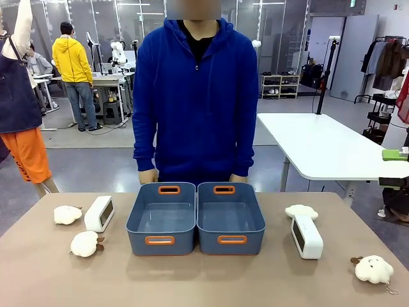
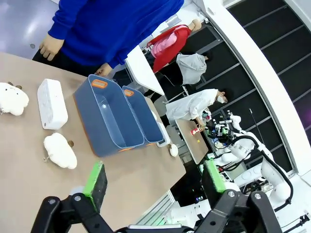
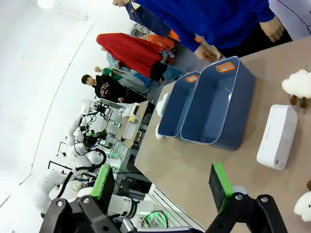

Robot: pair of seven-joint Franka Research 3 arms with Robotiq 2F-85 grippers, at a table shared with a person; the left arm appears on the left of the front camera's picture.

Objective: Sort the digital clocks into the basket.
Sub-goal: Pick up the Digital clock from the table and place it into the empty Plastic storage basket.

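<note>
Two slate-blue bins stand side by side and touching at the middle of the table (image 1: 204,281): the left bin (image 1: 142,243) and the right bin (image 1: 252,242), each with orange-rimmed handle slots at its ends. Both clocks rest on the table outside the bins. The left clock (image 1: 100,213) stands near the left bin, its dark face turned toward it, beside two cream plush toys (image 1: 67,215) (image 1: 86,244). The right clock (image 1: 307,236) stands near the right bin, its dark face also turned toward the bins. A third plush (image 1: 301,211) sits just beside its far end and a fourth (image 1: 373,269) lies well apart near the table's right corner. A person in a blue hooded top (image 1: 198,96) stands at the far edge, hands (image 1: 148,176) just behind the bins. In the left wrist view the left jaws stand wide, green pads (image 2: 97,177) holding nothing, above the table. In the right wrist view the right jaws are likewise wide, pads (image 3: 218,182) holding nothing.
</note>
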